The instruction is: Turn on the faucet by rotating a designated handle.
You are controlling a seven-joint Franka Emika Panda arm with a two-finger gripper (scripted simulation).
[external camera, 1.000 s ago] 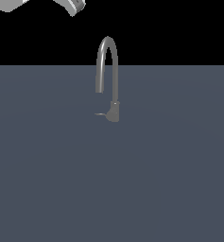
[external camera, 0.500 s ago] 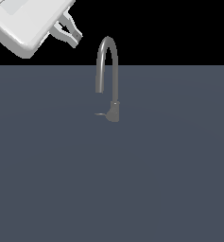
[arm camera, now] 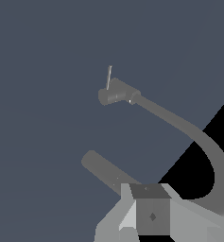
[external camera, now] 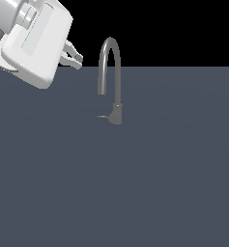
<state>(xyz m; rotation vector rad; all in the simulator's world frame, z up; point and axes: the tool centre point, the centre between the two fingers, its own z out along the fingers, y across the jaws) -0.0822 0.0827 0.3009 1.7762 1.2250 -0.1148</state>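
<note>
Tool (external camera: 76,59) up in the air at the upper part of the exterior view's left, white body tilted, fingertips aimed toward the faucet (external camera: 111,72) and downward. Fingers (external camera: 71,50) only a narrow gap apart, nothing held between them; in the wrist view just one grey finger (arm camera: 151,212) close to the lens, so how wide the jaws stand cannot be told there. Faucet well apart from the tool, off toward the exterior view's right of the fingertips and lower, upright on the flat dark blue-grey surface (external camera: 135,183). Gooseneck spout arching over from the short cylindrical base (external camera: 117,114), open end facing down on the tool's side. Handle (external camera: 103,116) a thin lever jutting sideways from that base, on the side nearer the tool, untouched. In the wrist view, handle (arm camera: 108,78) a slim light sliver beyond the base (arm camera: 116,93), far from the finger.
</note>
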